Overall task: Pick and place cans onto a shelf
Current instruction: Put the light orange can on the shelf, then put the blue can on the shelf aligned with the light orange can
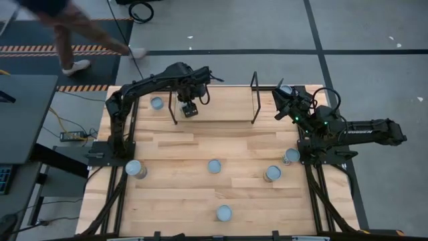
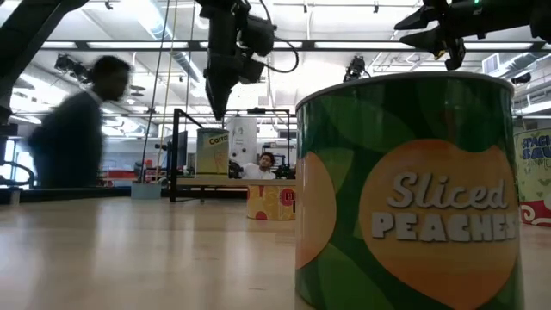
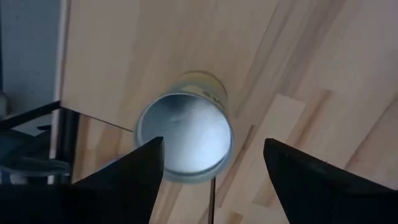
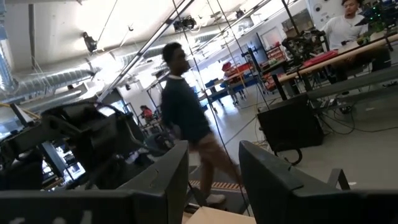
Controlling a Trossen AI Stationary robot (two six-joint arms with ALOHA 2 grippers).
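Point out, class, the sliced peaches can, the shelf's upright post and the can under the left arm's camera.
Sliced peaches can [image 2: 413,189]: low view, on its green and orange label.
Shelf post [image 1: 254,97]: high view, on the black wire upright.
Can under the left camera [image 3: 185,138]: left wrist view, on its silvery top.

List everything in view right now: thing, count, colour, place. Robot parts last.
cans: seven seen from above, silvery-blue tops; five on the open table, one at the shelf's left end, one by its right end.
shelf: one, black wire posts, table's far side.
table: one, light wood.
person: one, dark top, on the floor beyond the table's far left corner.
left gripper: fingers open above the left-end can.
right gripper: fingers apart, nothing between them, at the shelf's right end.
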